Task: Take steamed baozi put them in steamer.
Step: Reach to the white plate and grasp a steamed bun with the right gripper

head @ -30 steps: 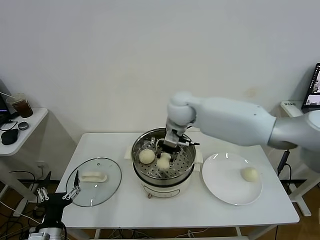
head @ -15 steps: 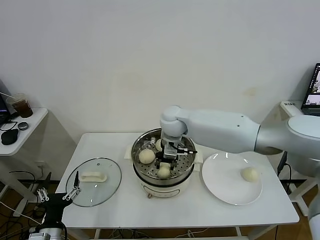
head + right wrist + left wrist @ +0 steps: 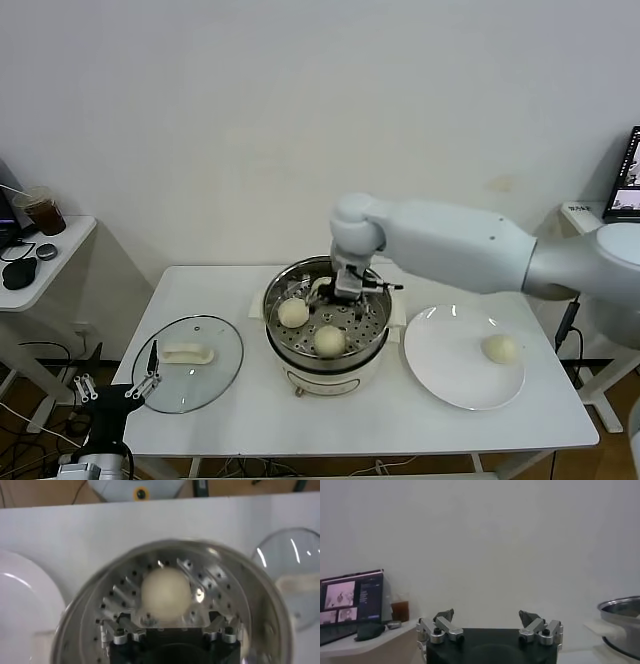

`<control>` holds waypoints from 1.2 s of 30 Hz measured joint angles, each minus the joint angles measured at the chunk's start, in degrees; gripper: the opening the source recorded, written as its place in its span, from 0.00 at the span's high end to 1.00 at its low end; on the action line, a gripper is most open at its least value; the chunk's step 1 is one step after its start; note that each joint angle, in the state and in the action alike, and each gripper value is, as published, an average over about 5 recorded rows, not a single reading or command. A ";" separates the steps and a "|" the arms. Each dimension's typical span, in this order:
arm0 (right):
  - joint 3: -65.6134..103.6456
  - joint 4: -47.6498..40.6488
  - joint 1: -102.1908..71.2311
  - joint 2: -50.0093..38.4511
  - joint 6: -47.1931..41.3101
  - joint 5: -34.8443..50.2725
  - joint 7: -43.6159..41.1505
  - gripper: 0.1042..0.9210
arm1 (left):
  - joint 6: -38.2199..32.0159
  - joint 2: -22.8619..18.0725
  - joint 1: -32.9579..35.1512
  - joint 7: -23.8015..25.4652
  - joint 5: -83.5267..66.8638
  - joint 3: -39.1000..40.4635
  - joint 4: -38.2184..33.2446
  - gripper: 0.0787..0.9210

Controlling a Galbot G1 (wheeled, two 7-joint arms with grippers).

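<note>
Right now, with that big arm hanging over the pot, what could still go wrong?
The right gripper hangs open about level with the steamer's rim; lifting out, it could clip the steel rim or nudge a nearby baozi.

One baozi is left on the white plate. It is round and smooth, so it might roll or slip when grabbed.

Room in the steamer is getting tight, so the last bun may press against the others.

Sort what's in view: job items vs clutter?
Job: steamer; three baozi in steamer; last baozi on plate; right claw above the tray.

Lying about: glass lid, cup, mouse, left claw parked.
</note>
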 measured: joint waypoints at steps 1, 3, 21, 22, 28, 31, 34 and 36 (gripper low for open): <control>0.36 0.14 0.39 -1.02 -1.82 0.71 0.01 0.12 | 0.00 0.12 -0.01 0.01 0.02 -0.01 -0.04 0.12; 1.23 0.50 0.93 -3.33 -5.86 2.19 -0.15 0.12 | 0.01 0.37 -0.07 0.03 0.06 -0.02 -0.06 0.12; 16.07 -1.59 -11.23 -27.29 -27.15 -0.68 -3.16 0.12 | 0.23 1.39 -1.02 0.37 1.13 2.10 0.79 0.12; 17.38 -2.05 -12.88 -27.96 -27.28 -1.48 -3.17 0.12 | 0.26 1.38 -1.00 0.41 1.15 2.13 0.75 0.12; 24.85 -4.86 -22.18 -30.43 -27.55 -6.04 -2.97 0.12 | 0.61 1.35 -0.90 0.54 1.22 2.13 0.77 0.12; 27.95 -6.31 -26.00 -30.84 -27.73 -7.95 -2.64 0.12 | 0.80 1.28 -0.91 0.55 1.26 2.12 0.80 0.12; 30.44 -7.74 -29.22 -30.77 -27.73 -9.81 -2.43 0.12 | 0.98 1.26 -0.94 0.56 1.29 2.09 0.86 0.12; 31.83 -8.73 -31.09 -30.50 -27.60 -11.14 -2.33 0.12 | 1.07 1.27 -0.95 0.56 1.31 2.04 0.93 0.12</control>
